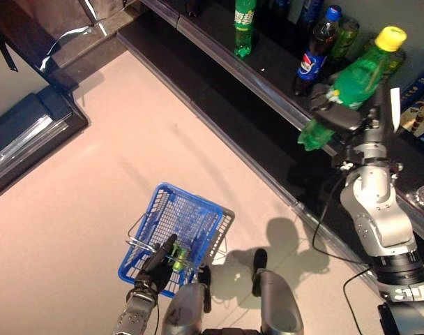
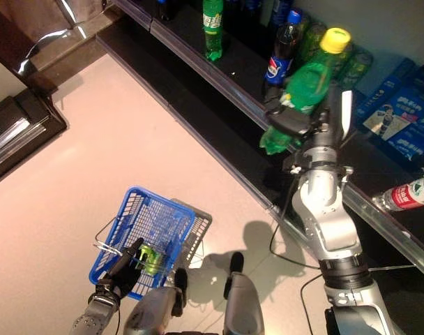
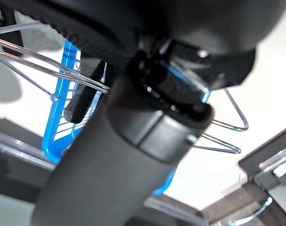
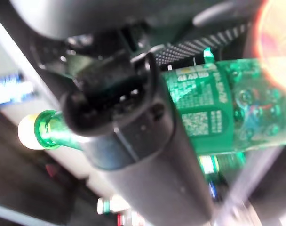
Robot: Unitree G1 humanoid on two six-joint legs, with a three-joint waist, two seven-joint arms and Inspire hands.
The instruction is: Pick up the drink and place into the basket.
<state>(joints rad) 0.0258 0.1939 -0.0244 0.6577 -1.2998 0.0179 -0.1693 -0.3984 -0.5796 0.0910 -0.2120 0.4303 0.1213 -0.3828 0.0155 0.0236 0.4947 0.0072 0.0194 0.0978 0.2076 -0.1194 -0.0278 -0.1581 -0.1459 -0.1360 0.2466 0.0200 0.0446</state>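
Note:
A green drink bottle (image 1: pixel 356 82) with a yellow cap is tilted in front of the shelf, cap up and to the right. My right hand (image 1: pixel 335 114) is shut on its lower body, and in the right wrist view the thumb (image 4: pixel 133 141) lies across the green bottle (image 4: pixel 213 113). Low on the left, a blue wire basket (image 1: pixel 192 199) hangs just above the pale floor. My left hand (image 1: pixel 156 264) is curled on its wire handle (image 3: pixel 49 61). A small green item (image 2: pixel 150 259) lies inside the basket by that hand.
The dark shelf edge (image 1: pixel 233 70) runs diagonally across the upper right. On it stand another green bottle (image 1: pixel 244 24), a cola bottle (image 1: pixel 315 52), blue boxes (image 2: pixel 400 118) and a water bottle (image 2: pixel 407 194). A dark cabinet base (image 1: pixel 24 132) sits at left.

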